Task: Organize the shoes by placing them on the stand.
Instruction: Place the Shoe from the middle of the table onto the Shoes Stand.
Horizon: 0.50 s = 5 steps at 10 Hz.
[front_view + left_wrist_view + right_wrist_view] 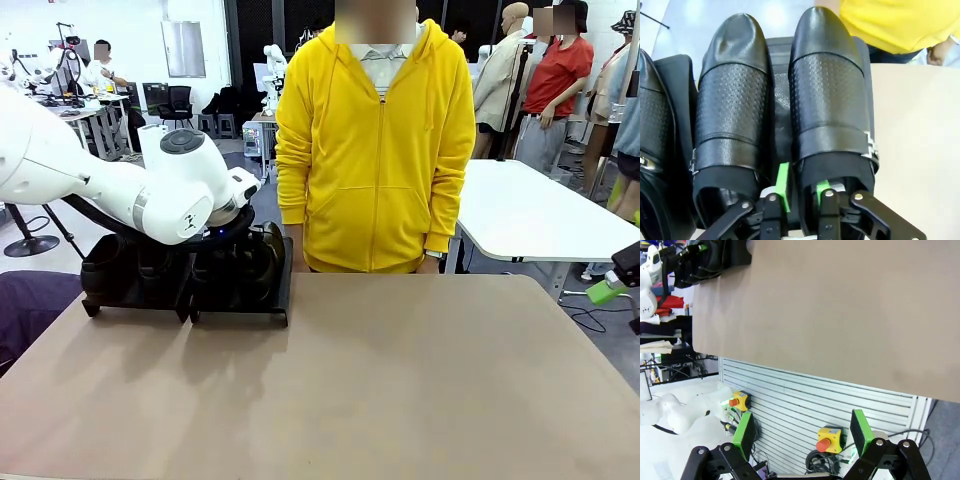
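Left wrist view: the left gripper (802, 194) fingers straddle the heel wall of one shoe (829, 95), slightly parted, grip uncertain; shoes sit on the stand (240, 300) at ten o'clock. Right gripper (802, 435) fingers spread wide, empty.

Brown table (400, 380), bare top. Person in yellow zip hoodie (375, 140) at far edge. White table (530, 215) behind, right. Red/yellow stop buttons (829, 438) on slatted panel (805, 405).
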Each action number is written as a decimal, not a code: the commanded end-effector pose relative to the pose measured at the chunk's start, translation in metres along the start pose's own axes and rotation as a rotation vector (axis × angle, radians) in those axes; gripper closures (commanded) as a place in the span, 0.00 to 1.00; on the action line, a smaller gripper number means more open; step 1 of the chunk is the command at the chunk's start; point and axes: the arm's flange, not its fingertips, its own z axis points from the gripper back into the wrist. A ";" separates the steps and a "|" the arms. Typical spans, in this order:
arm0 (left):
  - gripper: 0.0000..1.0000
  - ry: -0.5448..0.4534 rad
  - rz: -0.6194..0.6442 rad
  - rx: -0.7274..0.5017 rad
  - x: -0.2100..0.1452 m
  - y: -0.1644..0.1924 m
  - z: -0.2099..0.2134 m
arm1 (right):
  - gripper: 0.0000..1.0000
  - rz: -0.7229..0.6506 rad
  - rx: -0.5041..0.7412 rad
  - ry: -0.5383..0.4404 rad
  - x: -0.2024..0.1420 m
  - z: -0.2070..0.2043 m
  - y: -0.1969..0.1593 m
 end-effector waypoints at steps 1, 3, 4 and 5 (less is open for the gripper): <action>0.00 -0.008 0.006 0.012 0.006 -0.005 0.000 | 0.00 0.018 0.027 -0.004 0.000 0.002 -0.002; 0.00 -0.016 0.002 0.016 0.005 -0.006 0.002 | 0.00 0.018 0.027 -0.004 0.000 0.002 -0.002; 0.00 -0.015 -0.001 0.013 0.005 -0.006 0.004 | 0.00 0.018 0.027 -0.004 0.000 0.002 -0.002; 0.00 -0.002 -0.018 -0.002 0.005 -0.009 0.010 | 0.00 0.018 0.027 -0.004 0.000 0.002 -0.002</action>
